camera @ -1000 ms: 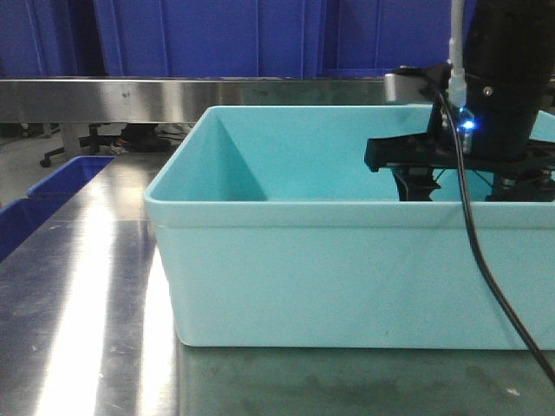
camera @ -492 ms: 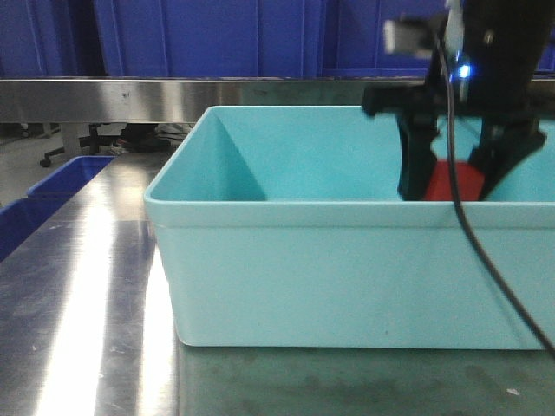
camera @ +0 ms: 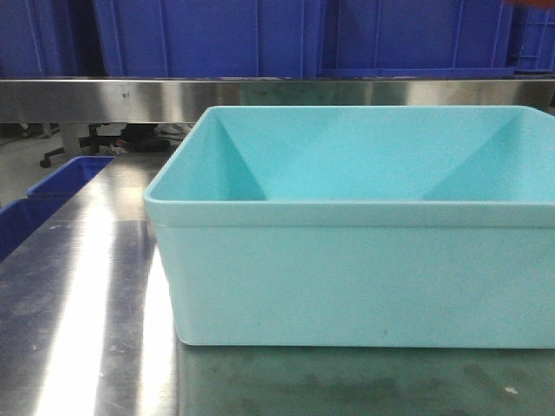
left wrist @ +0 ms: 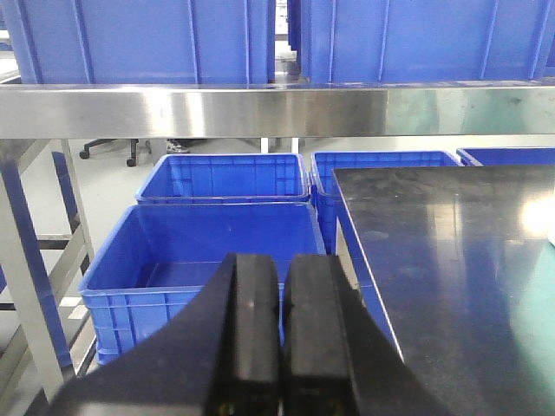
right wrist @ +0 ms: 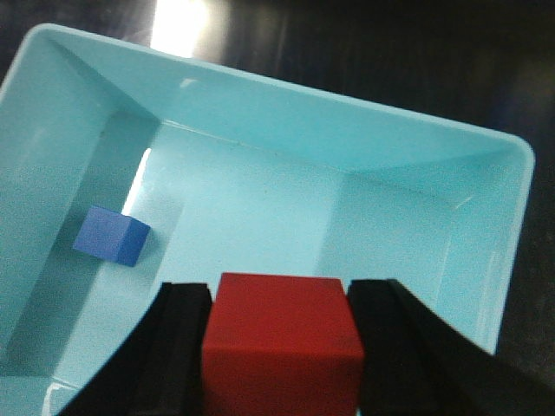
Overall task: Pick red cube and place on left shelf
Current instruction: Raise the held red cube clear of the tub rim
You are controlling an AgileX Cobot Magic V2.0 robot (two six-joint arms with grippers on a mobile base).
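Right wrist-mounted view looks down past the right gripper, whose two dark fingers clamp the red cube by opposite side faces. The cube hangs above the pale teal tub, over the part of its floor nearest the camera. That squeeze on flat, parallel faces probably keeps the cube from twisting, and the raised position looks meant to clear the tub walls before any sideways travel. A blue cube lies on the tub floor, well apart from the red one and close to the left wall.

From the left wrist camera, the left gripper has its fingers pressed together with nothing between them. It points past the edge of the table toward blue crates on the floor, apparently parked out of the way. A steel shelf carrying more blue crates runs across above; whether this is the target is a guess, and its top surface is not visible.

Much is cut off. The cube's lower part and the fingertips run out of the bottom of the right wrist picture, so its height above the tub cannot be judged. In the front-facing view the tub fills the picture; neither gripper nor the blue cube appears, since the near wall hides the floor.
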